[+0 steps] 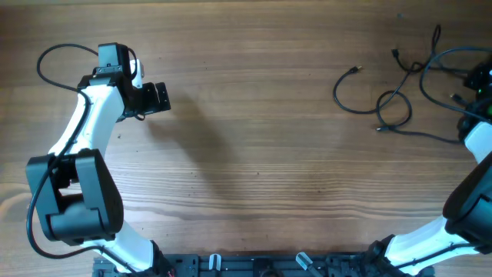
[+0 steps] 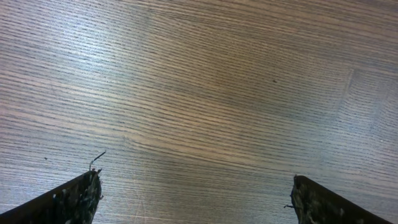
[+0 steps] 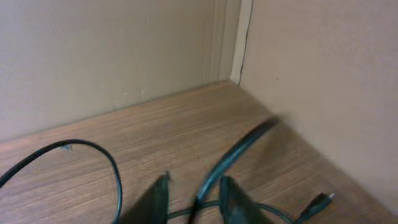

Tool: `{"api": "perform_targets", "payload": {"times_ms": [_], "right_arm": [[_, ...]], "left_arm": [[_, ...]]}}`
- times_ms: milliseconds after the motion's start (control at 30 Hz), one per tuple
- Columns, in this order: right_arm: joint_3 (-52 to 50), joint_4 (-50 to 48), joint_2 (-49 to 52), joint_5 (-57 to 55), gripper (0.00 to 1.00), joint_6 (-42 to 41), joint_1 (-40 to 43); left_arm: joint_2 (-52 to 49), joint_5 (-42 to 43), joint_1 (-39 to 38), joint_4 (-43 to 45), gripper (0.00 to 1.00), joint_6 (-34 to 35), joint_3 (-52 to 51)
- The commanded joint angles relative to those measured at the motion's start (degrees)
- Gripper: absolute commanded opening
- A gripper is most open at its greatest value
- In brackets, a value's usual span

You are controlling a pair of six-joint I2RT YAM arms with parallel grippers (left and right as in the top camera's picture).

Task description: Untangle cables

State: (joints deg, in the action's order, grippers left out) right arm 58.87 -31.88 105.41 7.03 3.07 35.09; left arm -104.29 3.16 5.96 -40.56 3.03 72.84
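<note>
I am seeing the left gripper [image 2: 194, 202] hovering over the table [image 2: 205, 81], its jaws standing wide apart and holding nothing. The right gripper [image 3: 194, 200] is sitting at the table's far right corner, its jaws opening to let go of one strand of the cables [image 1: 384, 104], which are lying there in loose loops.
</note>
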Motion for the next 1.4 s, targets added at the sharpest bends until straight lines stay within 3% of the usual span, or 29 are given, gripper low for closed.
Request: {"api": "perform_targets", "payload": {"times_ms": [0,200,267,367,467,800,933,1067,1367], "right_arm": [[1.3,-0.8,1.2,-1.1,0.56,0.0,0.3],[1.3,-0.3,1.2,1.5,0.82,-0.2,0.2],[1.3,0.1,1.2,7.0,1.00,-0.2,0.2],[1.3,0.6,1.2,25.3,1.00,-0.3,-0.4],[1.3,1.9,1.2,31.0,1.00,-1.1,-3.6],[1.3,11.9,1.2,31.2,1.00,-5.1,-32.2],[1.1,19.9,1.2,31.1,1.00,-5.2,-39.1],[1.0,26.1,1.2,31.1,1.00,-7.8,-40.9],[1.0,26.4,1.2,30.9,1.00,-9.5,-40.9]], "left_arm": [[1.4,0.9,0.1,0.0,1.00,-1.1,0.0],[1.4,0.9,0.1,0.0,1.00,-1.1,0.0],[1.4,0.9,0.1,0.0,1.00,-1.1,0.0],[1.4,0.9,0.1,0.0,1.00,-1.1,0.0],[1.4,0.9,0.1,0.0,1.00,-1.1,0.0],[1.4,0.9,0.1,0.0,1.00,-1.1,0.0],[1.4,0.9,0.1,0.0,1.00,-1.1,0.0],[1.4,0.9,0.1,0.0,1.00,-1.1,0.0],[1.4,0.9,0.1,0.0,1.00,-1.1,0.0]]}}
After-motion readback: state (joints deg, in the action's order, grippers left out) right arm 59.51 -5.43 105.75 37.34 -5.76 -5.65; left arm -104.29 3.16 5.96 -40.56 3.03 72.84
